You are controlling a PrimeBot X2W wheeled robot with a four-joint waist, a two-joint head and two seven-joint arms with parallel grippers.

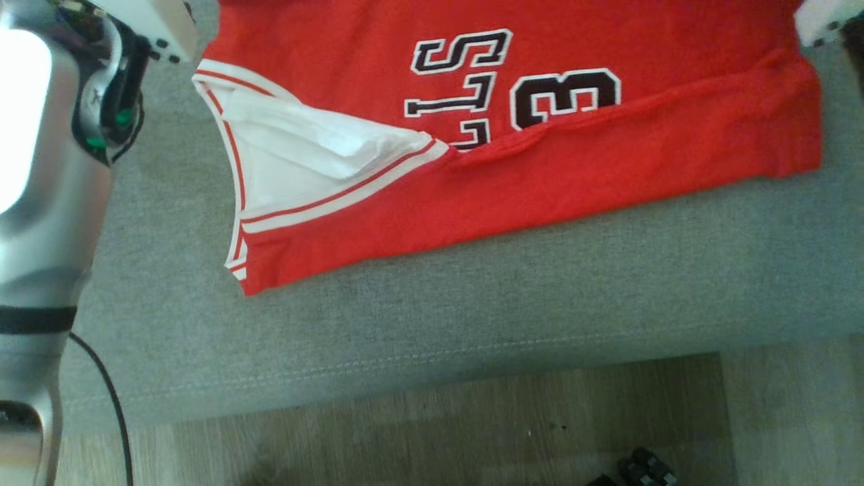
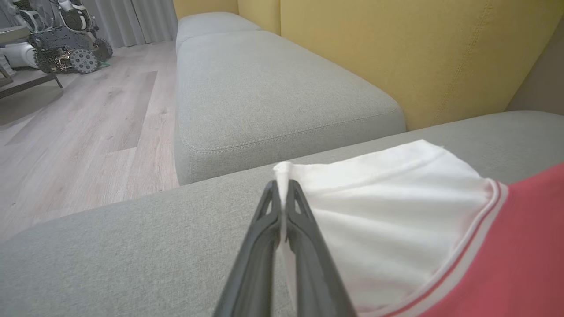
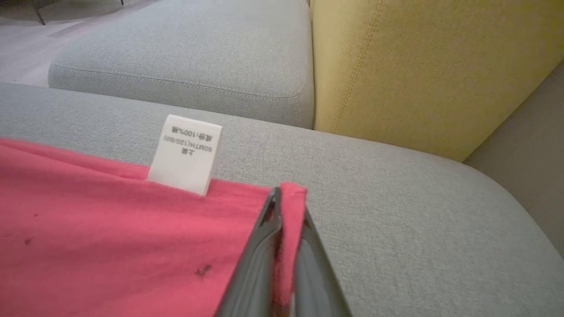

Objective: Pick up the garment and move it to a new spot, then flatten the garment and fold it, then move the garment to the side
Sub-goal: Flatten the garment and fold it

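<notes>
Garment [image 1: 641, 148] in left claw [image 2: 284, 187], right claw [image 3: 288, 204]

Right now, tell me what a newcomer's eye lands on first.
The red jersey with bold black-and-white lettering lies across the grey sofa seat. The left gripper pinches its white sleeve, the right gripper its red corner beside a white care label. A yellow backrest rises behind.

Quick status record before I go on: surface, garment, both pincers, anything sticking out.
surface: grey cushion
garment: red jersey, spread on the grey cushion, near edge folded over part of the print
left pincer: shut on the edge of the white sleeve
right pincer: shut on a red corner of the jersey
sticking out: white care label, standing at the red edge
</notes>
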